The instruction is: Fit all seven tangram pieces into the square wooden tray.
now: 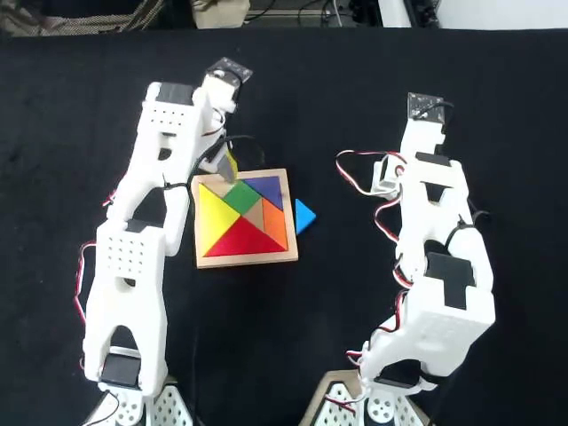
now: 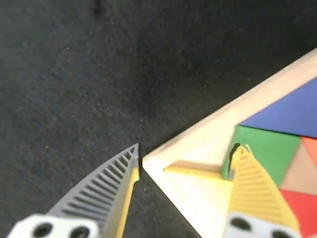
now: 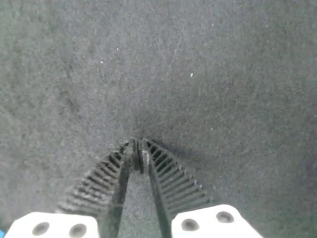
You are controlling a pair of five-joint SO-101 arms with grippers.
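**High view** – square wooden tray (image 1: 245, 259) on black cloth (image 1: 71, 106). It holds a yellow triangle (image 1: 213, 217), red triangle (image 1: 244, 240), green piece (image 1: 240, 195), dark blue triangle (image 1: 264, 186) and orange piece (image 1: 275, 226). A light blue piece (image 1: 303, 216) lies outside, just beside the rim. The left gripper (image 1: 226, 167) is at the tray's far corner.

**Left wrist view** – left gripper (image 2: 188, 147) spread wide, straddling the tray (image 2: 208, 121) corner, clasping nothing.

**Right wrist view** – right gripper (image 3: 137, 146) with tips pressed together, empty, above the cloth (image 3: 198, 59).
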